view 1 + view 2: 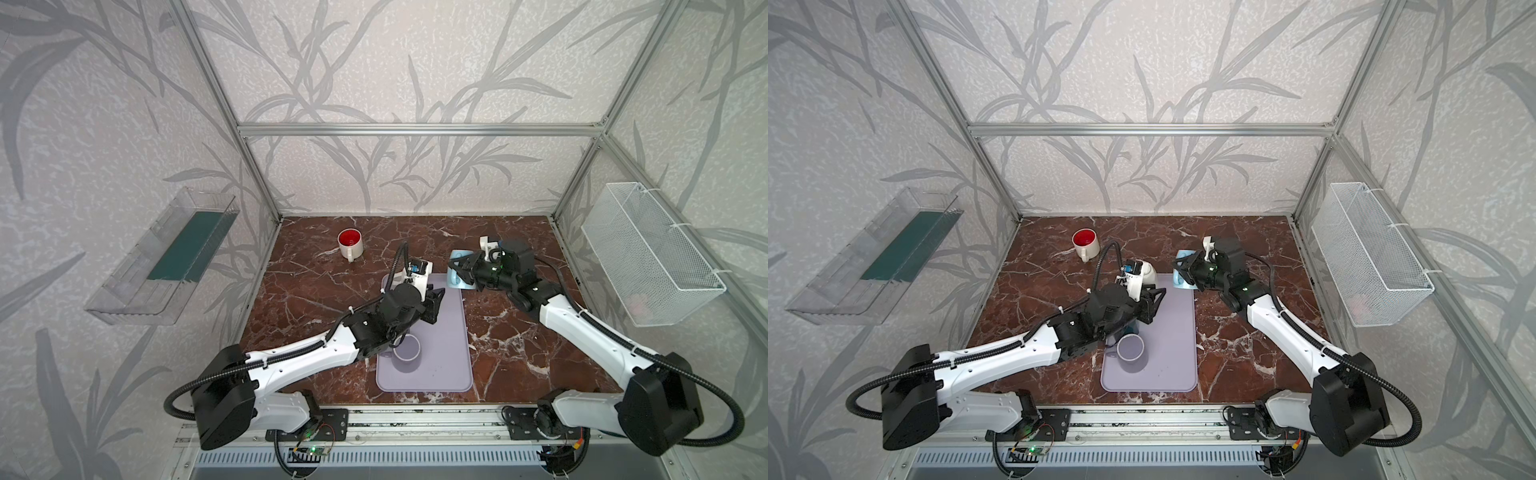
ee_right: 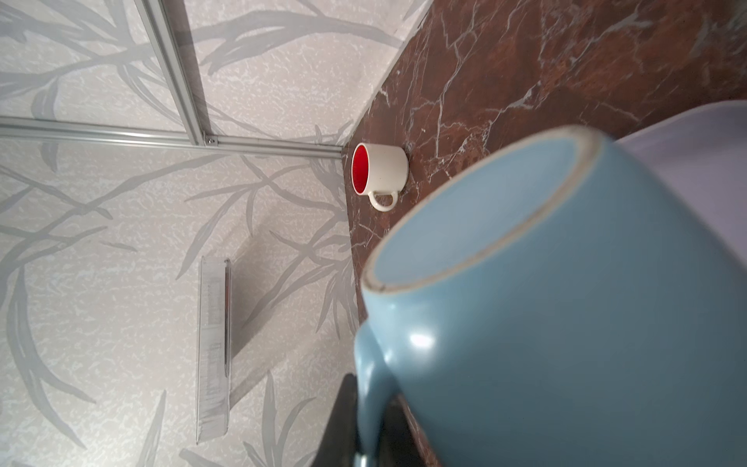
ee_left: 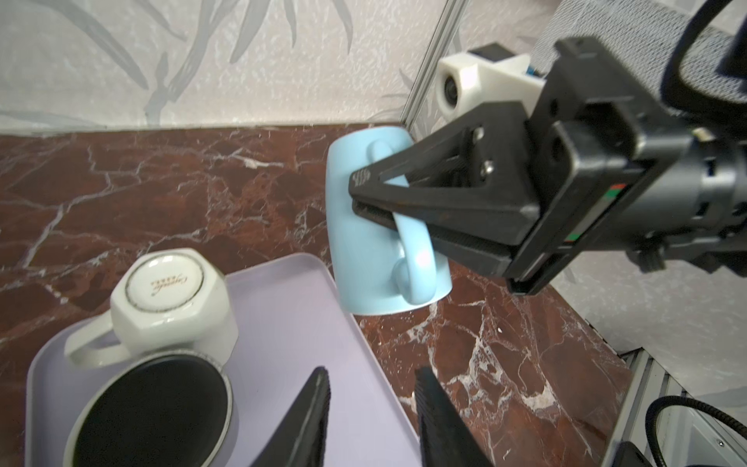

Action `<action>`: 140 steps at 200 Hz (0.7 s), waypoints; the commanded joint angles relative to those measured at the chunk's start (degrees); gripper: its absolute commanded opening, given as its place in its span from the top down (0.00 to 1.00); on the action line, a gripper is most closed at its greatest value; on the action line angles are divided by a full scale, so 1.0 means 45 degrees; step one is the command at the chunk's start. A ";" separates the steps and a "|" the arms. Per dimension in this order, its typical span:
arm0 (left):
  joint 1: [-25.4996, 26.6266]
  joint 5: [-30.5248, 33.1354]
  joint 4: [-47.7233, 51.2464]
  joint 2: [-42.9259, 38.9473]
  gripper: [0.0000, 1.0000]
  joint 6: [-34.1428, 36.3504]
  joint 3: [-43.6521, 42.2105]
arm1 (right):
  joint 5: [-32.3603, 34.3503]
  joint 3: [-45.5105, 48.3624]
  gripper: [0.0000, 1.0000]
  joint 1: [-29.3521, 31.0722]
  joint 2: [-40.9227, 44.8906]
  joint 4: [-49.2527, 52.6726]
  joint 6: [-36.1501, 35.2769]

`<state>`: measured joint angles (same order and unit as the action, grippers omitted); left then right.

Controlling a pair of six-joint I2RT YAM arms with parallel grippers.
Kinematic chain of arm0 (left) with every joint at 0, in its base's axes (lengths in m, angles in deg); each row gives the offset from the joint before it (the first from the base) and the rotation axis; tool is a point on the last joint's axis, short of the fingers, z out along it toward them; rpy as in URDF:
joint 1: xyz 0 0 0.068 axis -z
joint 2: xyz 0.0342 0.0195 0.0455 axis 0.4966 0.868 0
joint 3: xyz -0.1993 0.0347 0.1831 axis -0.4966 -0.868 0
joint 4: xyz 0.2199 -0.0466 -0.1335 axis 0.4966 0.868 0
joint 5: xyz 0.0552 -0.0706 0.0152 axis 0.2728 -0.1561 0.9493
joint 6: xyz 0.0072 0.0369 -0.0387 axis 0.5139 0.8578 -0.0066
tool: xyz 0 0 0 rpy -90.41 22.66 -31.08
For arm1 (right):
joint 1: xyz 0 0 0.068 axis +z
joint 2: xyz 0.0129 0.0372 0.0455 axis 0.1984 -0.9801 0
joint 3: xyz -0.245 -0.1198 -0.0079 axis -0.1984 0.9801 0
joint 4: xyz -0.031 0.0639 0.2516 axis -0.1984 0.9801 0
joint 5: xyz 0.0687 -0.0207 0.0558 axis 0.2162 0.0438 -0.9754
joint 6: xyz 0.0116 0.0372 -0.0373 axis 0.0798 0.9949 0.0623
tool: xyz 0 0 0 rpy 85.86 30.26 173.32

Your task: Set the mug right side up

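The light blue mug is upside down, base uppermost and a little tilted, at the far right corner of the lavender tray. My right gripper is shut on its handle from the right. In the right wrist view the mug fills the lower right of the frame, its unglazed base ring showing. I cannot tell whether its rim touches the table. My left gripper hangs open over the tray's far half with nothing between its fingers.
A white faceted mug stands upside down on the tray beside a dark-inside mug. A lavender mug stands upright near the tray's front. A red-inside mug stands upright at the back left. A wire basket hangs on the right wall.
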<state>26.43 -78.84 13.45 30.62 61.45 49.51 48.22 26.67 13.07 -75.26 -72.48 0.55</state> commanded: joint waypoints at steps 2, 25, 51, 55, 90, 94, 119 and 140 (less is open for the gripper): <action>0.0066 -0.0111 -0.2317 0.0383 0.61 0.0983 -0.0342 | 0.0928 -0.0020 1.00 0.0197 0.0585 -0.1791 0.0715; 0.0161 -0.0328 -0.3114 0.0850 0.62 0.1341 -0.0356 | 0.1086 0.0107 1.00 0.0263 0.0508 -0.2504 0.1056; 0.0244 -0.0118 -0.3877 0.1322 0.62 0.1546 -0.0282 | 0.1289 0.0146 1.00 0.0396 0.0468 -0.2840 0.1312; 0.0261 -0.0084 -0.3858 0.1392 0.62 0.1561 -0.0194 | 0.1343 0.0183 1.00 0.0429 0.0468 -0.2938 0.1342; 0.0570 0.1050 -0.4676 0.1739 0.62 0.1858 -0.0206 | 0.1532 0.0351 1.00 0.0485 0.0603 -0.3252 0.1568; 0.0609 0.1222 -0.4792 0.1775 0.62 0.1915 -0.0234 | 0.1535 0.0389 1.00 0.0490 0.0632 -0.3302 0.1589; 0.0720 0.1859 -0.5733 0.1917 0.62 0.2329 -0.0429 | 0.1535 0.0458 1.00 0.0480 0.0770 -0.3331 0.1641; 0.0750 0.2081 -0.6332 0.2094 0.61 0.2653 -0.0519 | 0.1535 0.0515 1.00 0.0529 0.0839 -0.3433 0.1716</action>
<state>29.47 -73.15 -8.64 39.14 70.34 48.07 54.60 29.22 14.93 -74.63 -81.40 8.01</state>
